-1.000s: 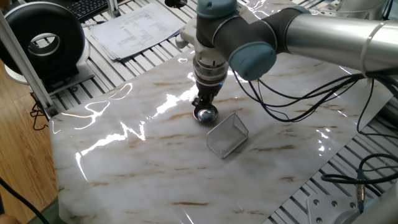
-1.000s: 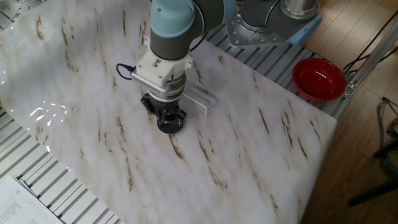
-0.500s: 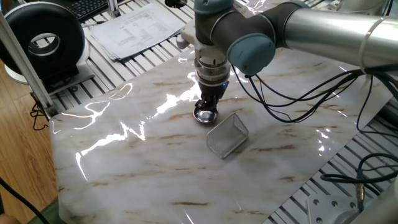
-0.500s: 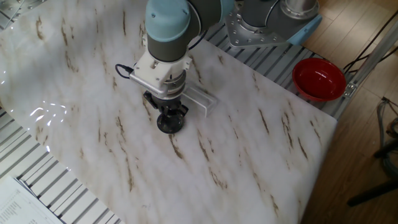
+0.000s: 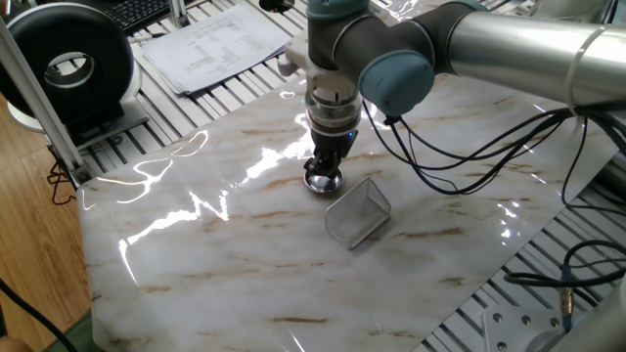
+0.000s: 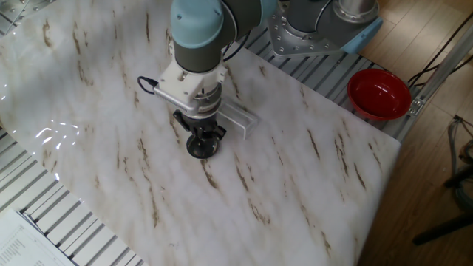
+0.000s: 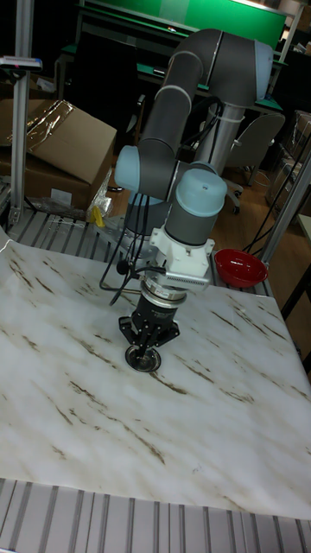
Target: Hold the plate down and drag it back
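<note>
The plate (image 5: 319, 184) is a small shiny silver dish lying on the marble tabletop, just left of a wire basket. My gripper (image 5: 327, 170) points straight down over it, fingers drawn together, and the tips press into the dish. In the other fixed view the plate (image 6: 200, 151) pokes out from under the gripper (image 6: 204, 139). The tall fixed view shows the gripper (image 7: 146, 346) standing on the plate (image 7: 141, 359) near the table's middle. The fingers hide only part of the dish's inside.
A clear wire-mesh basket (image 5: 358, 213) sits right beside the plate, also seen as the basket (image 6: 238, 119) behind the gripper. A red bowl (image 6: 378, 93) rests off the table's corner. Papers (image 5: 210, 44) and a black round device (image 5: 70, 66) lie beyond the far edge. Cables hang from the arm.
The fingers have stayed together over the plate and the wrist has shifted slightly. The plate has hardly moved on the marble.
</note>
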`<control>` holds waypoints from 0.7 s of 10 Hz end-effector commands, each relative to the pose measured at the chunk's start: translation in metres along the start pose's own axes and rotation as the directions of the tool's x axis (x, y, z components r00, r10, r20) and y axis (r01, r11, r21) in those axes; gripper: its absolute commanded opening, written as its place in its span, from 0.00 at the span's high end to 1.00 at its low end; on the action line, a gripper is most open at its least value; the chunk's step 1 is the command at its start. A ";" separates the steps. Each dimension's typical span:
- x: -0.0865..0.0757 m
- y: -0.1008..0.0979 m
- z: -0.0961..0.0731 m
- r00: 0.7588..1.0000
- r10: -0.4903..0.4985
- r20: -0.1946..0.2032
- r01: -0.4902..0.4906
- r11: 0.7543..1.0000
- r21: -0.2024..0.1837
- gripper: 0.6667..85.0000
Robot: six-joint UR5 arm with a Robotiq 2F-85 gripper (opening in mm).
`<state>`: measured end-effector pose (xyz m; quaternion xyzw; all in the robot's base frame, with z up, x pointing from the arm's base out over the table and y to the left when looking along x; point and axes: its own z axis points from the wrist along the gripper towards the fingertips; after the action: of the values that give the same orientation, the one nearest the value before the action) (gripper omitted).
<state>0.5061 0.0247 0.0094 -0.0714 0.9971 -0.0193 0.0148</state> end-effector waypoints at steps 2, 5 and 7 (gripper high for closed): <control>-0.010 0.011 -0.001 0.999 -0.004 0.038 0.006 0.999 -0.047 0.99; -0.027 0.016 -0.003 0.994 -0.032 0.104 0.039 0.997 -0.064 0.99; -0.016 0.009 -0.002 0.997 -0.047 0.063 0.049 0.998 -0.037 0.99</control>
<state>0.5217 0.0376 0.0102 -0.0914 0.9947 0.0021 0.0465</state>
